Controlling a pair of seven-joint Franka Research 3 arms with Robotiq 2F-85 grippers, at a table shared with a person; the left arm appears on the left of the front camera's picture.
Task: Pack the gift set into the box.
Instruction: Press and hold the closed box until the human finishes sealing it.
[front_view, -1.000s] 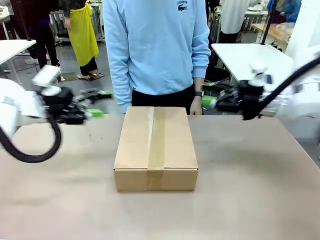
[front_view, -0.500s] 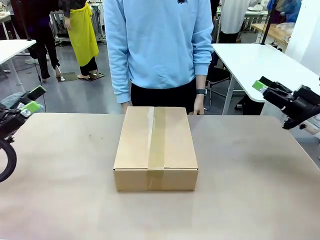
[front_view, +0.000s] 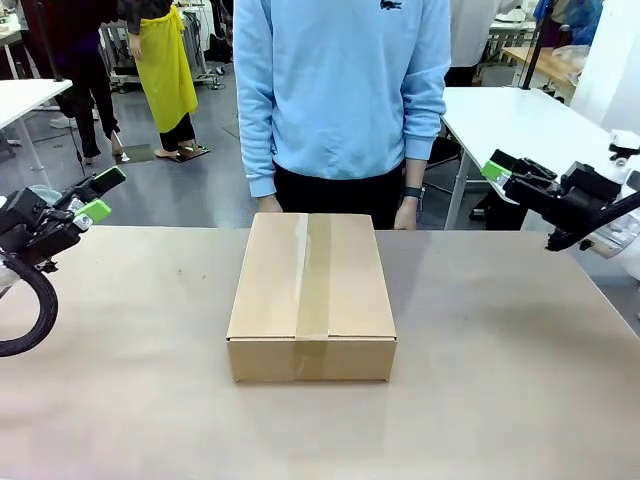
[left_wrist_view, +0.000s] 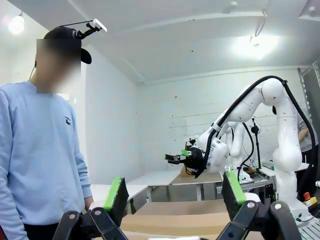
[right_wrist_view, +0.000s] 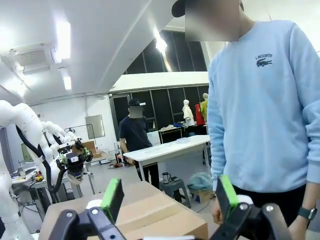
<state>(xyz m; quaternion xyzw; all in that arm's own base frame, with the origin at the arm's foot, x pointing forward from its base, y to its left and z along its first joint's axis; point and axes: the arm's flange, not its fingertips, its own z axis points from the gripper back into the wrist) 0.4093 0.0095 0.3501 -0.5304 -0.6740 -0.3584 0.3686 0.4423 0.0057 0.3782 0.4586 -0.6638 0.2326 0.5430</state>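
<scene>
Both arms have drawn back from the box (front_view: 312, 295), left claw (front_view: 103, 194) and right claw (front_view: 494, 170) spread and empty, so the taped, closed box looks finished.

Box (front_view: 311, 293) blocks centre; flanks free (probably).

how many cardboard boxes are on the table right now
1. A brown cardboard box sits at the table's middle, in front of the person, its flaps shut and taped. Whatever is inside is hidden.
</scene>
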